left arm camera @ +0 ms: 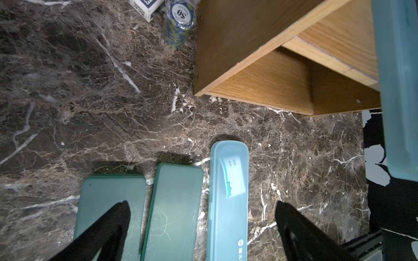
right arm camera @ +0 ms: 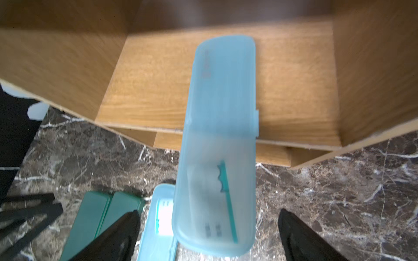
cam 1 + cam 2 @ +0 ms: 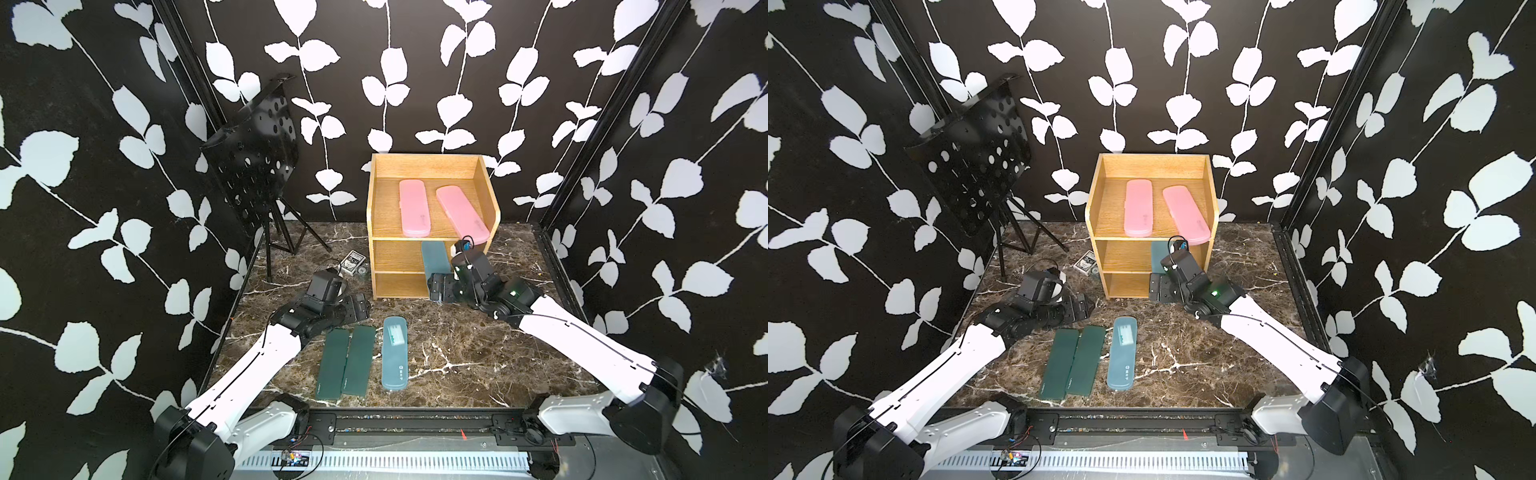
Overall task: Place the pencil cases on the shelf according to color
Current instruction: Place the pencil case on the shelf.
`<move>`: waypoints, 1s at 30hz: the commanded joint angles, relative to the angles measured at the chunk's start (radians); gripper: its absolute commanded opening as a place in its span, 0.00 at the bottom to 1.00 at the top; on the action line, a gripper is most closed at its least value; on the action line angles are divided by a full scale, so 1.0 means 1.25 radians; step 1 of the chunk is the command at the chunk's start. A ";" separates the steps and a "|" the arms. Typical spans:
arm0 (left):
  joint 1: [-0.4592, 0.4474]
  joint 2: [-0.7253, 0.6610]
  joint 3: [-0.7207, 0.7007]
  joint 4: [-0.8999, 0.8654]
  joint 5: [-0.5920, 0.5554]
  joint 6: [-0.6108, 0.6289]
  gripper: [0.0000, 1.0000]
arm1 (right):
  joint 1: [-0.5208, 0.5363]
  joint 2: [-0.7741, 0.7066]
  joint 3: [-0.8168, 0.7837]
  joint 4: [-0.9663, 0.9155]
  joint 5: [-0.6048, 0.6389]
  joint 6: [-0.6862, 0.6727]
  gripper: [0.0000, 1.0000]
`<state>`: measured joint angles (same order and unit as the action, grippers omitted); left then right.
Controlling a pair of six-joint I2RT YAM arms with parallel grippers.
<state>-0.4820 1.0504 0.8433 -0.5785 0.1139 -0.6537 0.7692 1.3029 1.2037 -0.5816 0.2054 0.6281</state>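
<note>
The light-wood shelf stands at the back. Two pink pencil cases lie on its top tier. A translucent blue case has its far end on the middle tier and its near end overhanging the front. My right gripper is open, a finger either side of that near end, with gaps showing. Two dark green cases and another blue case lie side by side on the table. My left gripper hovers open over their far ends.
A black perforated music stand on a tripod fills the back left. A playing-card box and a stack of poker chips sit just left of the shelf. Leaf-patterned walls close in the marble table on three sides.
</note>
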 commanded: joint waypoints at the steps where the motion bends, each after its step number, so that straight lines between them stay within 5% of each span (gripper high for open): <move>1: -0.004 -0.027 0.018 -0.022 -0.018 0.018 0.99 | 0.012 -0.020 -0.034 -0.002 -0.005 0.018 0.99; 11: -0.004 -0.065 -0.010 -0.034 -0.041 0.032 0.99 | 0.080 -0.099 -0.084 -0.066 0.063 0.060 0.89; 18: -0.003 -0.070 -0.007 -0.054 -0.069 0.050 0.99 | 0.126 -0.139 -0.233 0.086 0.029 0.155 0.38; 30: -0.004 -0.117 -0.039 -0.079 -0.078 0.030 0.99 | 0.044 0.045 -0.147 0.255 0.062 0.127 0.32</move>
<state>-0.4820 0.9226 0.8066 -0.6456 0.0349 -0.6189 0.8665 1.3426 0.9474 -0.3668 0.2550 0.8021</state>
